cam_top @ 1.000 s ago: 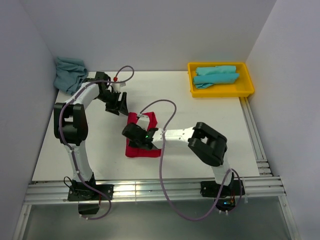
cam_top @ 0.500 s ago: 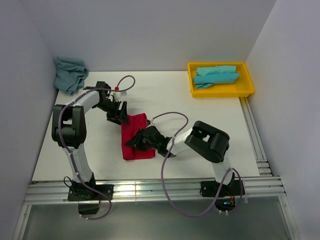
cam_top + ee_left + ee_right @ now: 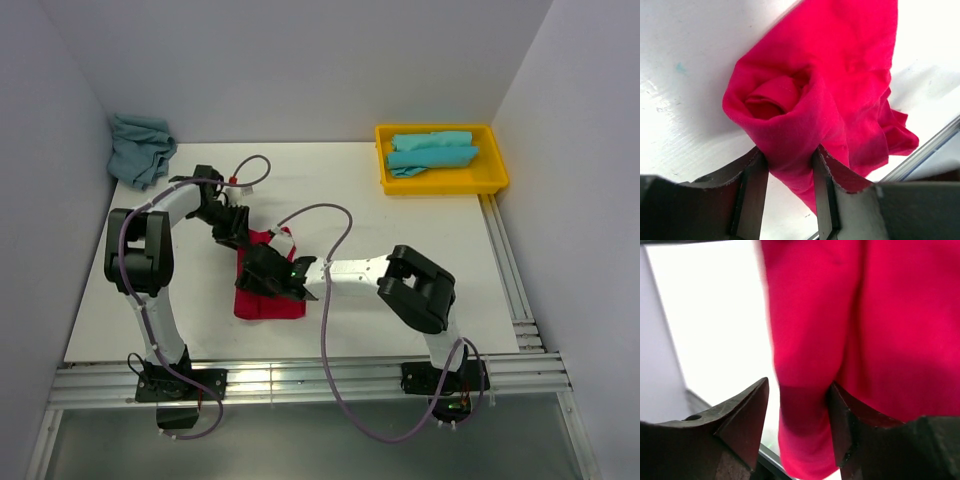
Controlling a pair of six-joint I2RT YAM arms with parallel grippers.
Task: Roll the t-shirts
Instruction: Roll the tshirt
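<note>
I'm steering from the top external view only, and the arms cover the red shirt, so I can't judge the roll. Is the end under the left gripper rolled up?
Observer: Yes. In the left wrist view, the end of the red t-shirt shows a spiral. It is curled into a loose roll.
Operator: Does the left gripper have hold of it?
Observer: The left gripper has a fold of that roll pressed between both fingers.
Operator: And the right one?
Observer: The right gripper straddles a fold of the shirt. A sliver of bare table shows between one finger and the cloth, so it is not clamped.
</note>
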